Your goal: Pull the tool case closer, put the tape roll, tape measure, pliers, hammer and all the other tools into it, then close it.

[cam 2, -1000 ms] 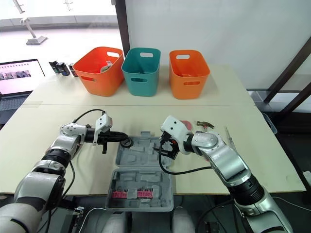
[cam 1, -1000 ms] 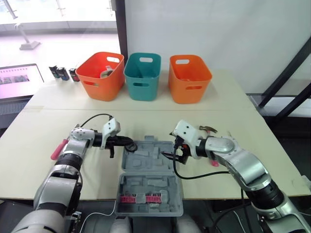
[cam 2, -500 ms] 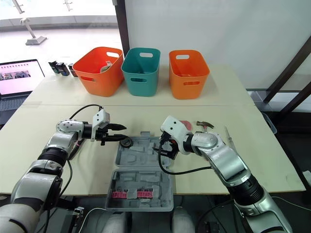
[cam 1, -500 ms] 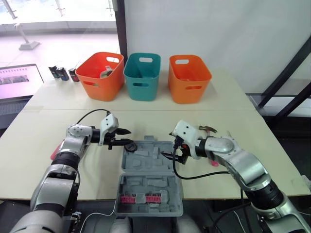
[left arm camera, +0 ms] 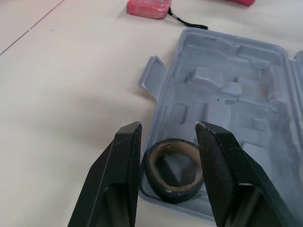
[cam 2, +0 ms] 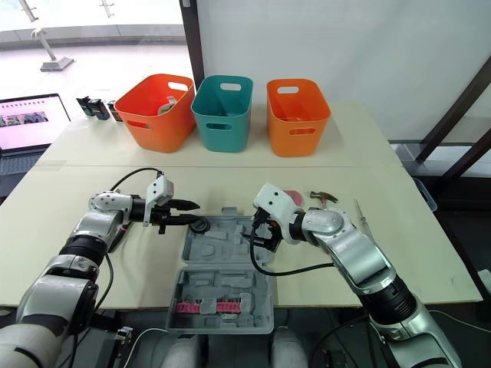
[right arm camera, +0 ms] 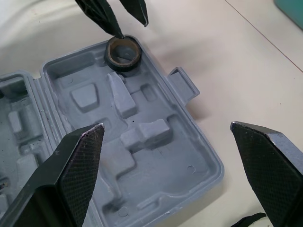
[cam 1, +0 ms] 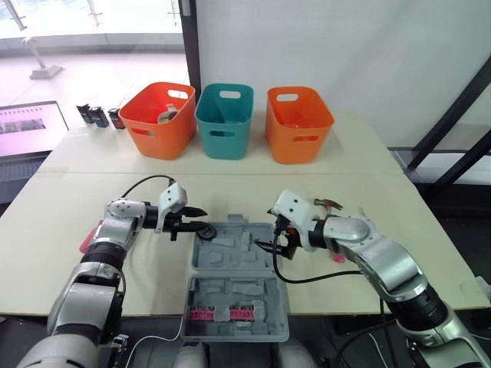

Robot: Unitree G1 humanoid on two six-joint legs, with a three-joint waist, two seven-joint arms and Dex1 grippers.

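The grey tool case (cam 1: 230, 264) lies open at the table's front edge, with a strip of pink bits (cam 1: 222, 314) in its near half. The black tape roll (left arm camera: 173, 168) rests in the far-left corner of the case. My left gripper (cam 1: 201, 218) hovers open just over the roll (right arm camera: 123, 52), not touching it. My right gripper (cam 1: 275, 241) hangs open above the case's right edge, empty. A pink tape measure (left arm camera: 147, 8) and a hammer (cam 1: 328, 204) lie behind the right gripper. A pink-handled tool (cam 1: 90, 236) lies partly hidden by my left arm.
Two orange baskets (cam 1: 157, 119) (cam 1: 299, 123) and a teal basket (cam 1: 224, 119) stand in a row at the back. A laptop (cam 1: 27, 126) and small dark items (cam 1: 98, 115) sit at the far left. A thin tool (cam 2: 360, 215) lies right of the hammer.
My left gripper opened and let go of the tape roll, which now lies in the case's far-left corner. The right arm has stayed still.
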